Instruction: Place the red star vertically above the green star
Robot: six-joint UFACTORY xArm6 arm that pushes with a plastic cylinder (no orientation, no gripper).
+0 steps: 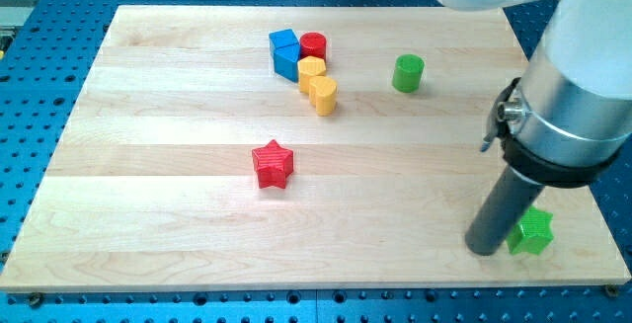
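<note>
Down at the view's bottom right, my tip (pixel 484 249) rests bare on the wooden board (pixel 178 76), holding nothing, just left of the green star (pixel 533 231) and about touching it. Far off to the left, near the middle, sits the red star (pixel 273 163), alone. It looks small, light and hard, so I think it will slide easily but may spin. Best to push on a flat side between two points, from its left, not on a point.
</note>
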